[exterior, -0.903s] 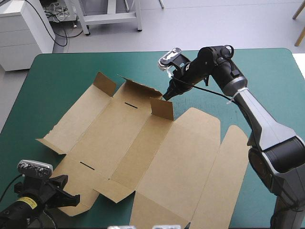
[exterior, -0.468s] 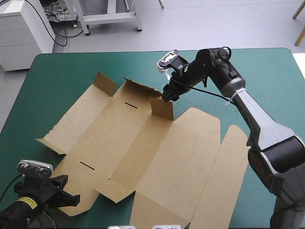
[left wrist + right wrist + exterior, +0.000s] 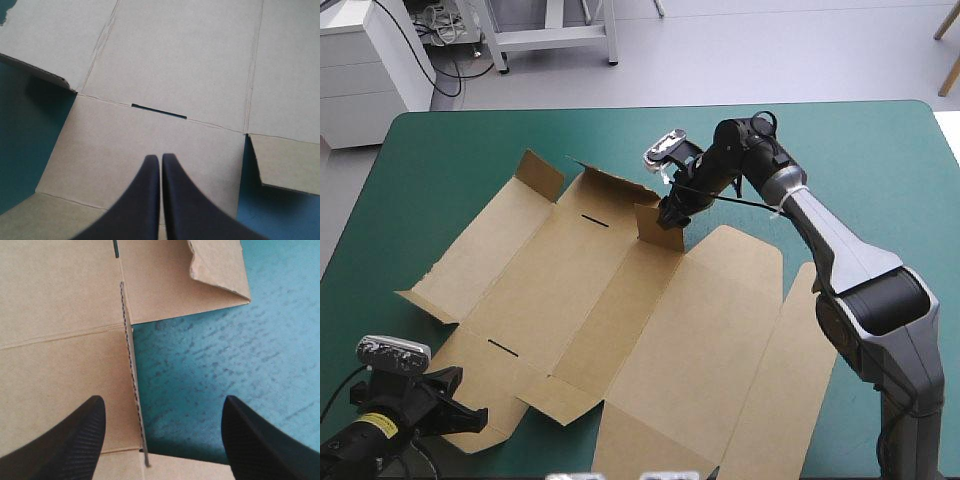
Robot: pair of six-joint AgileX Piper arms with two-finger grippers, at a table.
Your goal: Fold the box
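**A:** Where's the box?

**B:** The brown box (image 3: 620, 300) lies opened out on the teal-green table (image 3: 440, 150), across the centre and lower half of the high view. Most panels are flat, and a few small flaps stand raised toward the upper centre.

**A:** And the right gripper?

**B:** The right gripper (image 3: 672, 212) is at upper centre, over one upright flap (image 3: 660, 230). Its black fingers stand wide apart with the flap's thin edge between them, nearer one finger.

**A:** The left?

**B:** The left gripper (image 3: 455, 415) sits in the lower left corner of the high view, at the box's near corner. Its fingers are pressed together into a point with nothing between them, over a flat panel. A narrow slot (image 3: 159, 111) lies just ahead of them.
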